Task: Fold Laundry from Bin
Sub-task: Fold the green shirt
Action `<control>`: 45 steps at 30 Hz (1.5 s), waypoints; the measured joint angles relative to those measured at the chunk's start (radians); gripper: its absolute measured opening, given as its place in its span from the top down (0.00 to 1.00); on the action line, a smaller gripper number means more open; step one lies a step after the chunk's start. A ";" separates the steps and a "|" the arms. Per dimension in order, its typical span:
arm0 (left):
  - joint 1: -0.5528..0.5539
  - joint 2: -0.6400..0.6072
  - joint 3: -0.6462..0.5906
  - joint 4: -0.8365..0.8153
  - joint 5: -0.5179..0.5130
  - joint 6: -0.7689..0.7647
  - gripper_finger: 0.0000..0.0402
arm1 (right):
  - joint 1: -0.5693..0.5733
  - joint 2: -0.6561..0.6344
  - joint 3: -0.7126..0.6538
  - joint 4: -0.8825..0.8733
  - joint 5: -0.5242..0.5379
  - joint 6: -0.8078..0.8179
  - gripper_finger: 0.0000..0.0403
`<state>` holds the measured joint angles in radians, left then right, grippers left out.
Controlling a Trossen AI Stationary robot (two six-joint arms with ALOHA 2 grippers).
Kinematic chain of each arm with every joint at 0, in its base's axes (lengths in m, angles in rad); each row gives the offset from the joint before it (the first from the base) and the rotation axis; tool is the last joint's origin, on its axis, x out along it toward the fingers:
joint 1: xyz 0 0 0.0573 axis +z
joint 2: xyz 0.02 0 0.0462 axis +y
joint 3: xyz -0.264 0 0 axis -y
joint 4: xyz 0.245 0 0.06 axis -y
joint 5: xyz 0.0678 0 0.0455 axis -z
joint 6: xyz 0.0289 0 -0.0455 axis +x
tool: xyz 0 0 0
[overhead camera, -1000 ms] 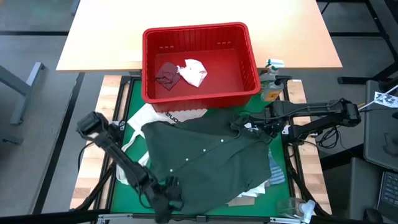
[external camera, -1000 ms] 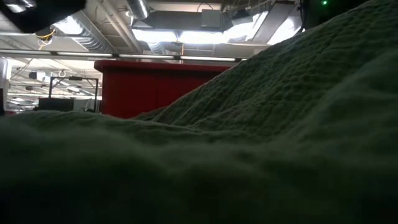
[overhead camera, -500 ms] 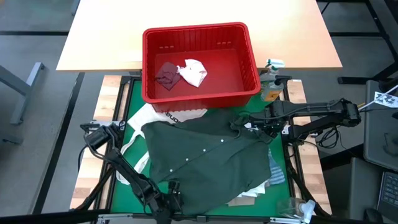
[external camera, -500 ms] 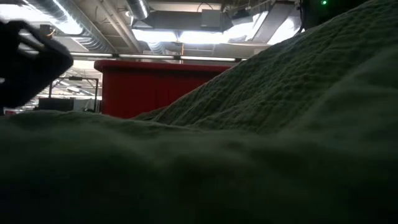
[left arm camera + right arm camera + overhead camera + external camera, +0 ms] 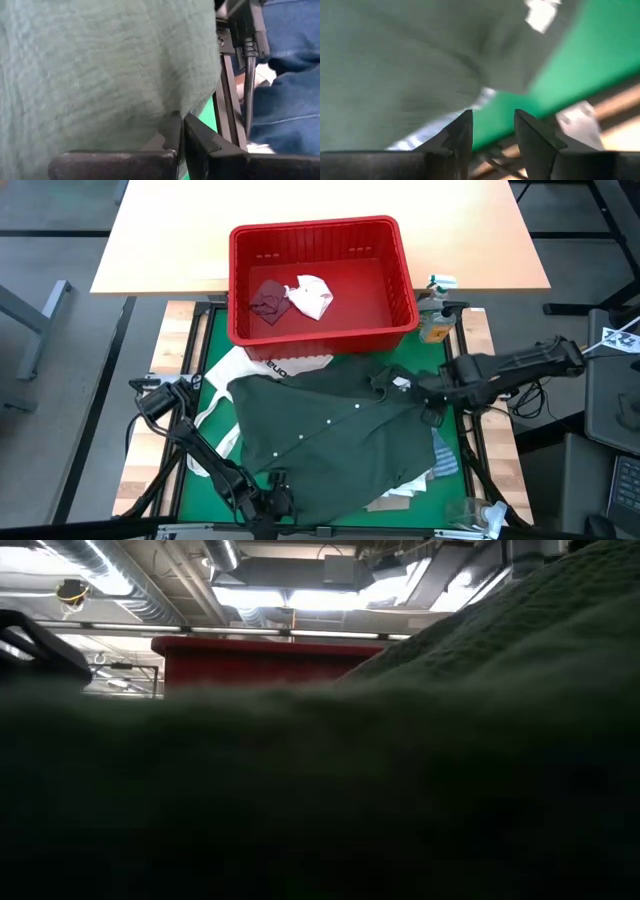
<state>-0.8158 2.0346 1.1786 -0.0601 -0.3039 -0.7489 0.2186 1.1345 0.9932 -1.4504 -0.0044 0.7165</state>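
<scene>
Your left gripper (image 5: pixel 268 502) sat low at the table's near edge, fingers pinched together on the green shirt (image 5: pixel 330 435) hem. Right gripper (image 5: pixel 432 393) hung at the shirt's far-right corner, fingers apart, gripping nothing. Shirt lay spread below the bin (image 5: pixel 320 240); low cam mostly blocked by cloth.

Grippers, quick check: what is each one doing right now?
Left gripper: shut on the near edge of the dark green-grey top.
Right gripper: open, holding nothing, at the top's right edge.
</scene>
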 joint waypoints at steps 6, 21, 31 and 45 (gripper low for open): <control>0.000 -0.068 -0.001 -0.034 0.008 -0.089 0.99 | 0.232 -0.007 0.000 0.201 -0.008 0.061 0.64; -0.010 -0.350 -0.001 -0.299 0.090 -0.221 1.00 | 0.590 0.009 0.001 0.309 0.109 0.183 0.64; -0.009 -0.461 0.000 -0.308 -0.027 -0.218 1.00 | 0.654 0.009 0.001 0.544 0.131 0.189 0.64; -0.001 -0.461 0.000 -0.314 -0.035 -0.220 1.00 | 0.807 0.009 0.001 0.587 0.282 0.168 0.64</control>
<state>-0.8169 1.5734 1.1782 -0.3742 -0.3393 -0.9688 1.0254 1.1435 0.9939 -0.8639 0.2773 0.8845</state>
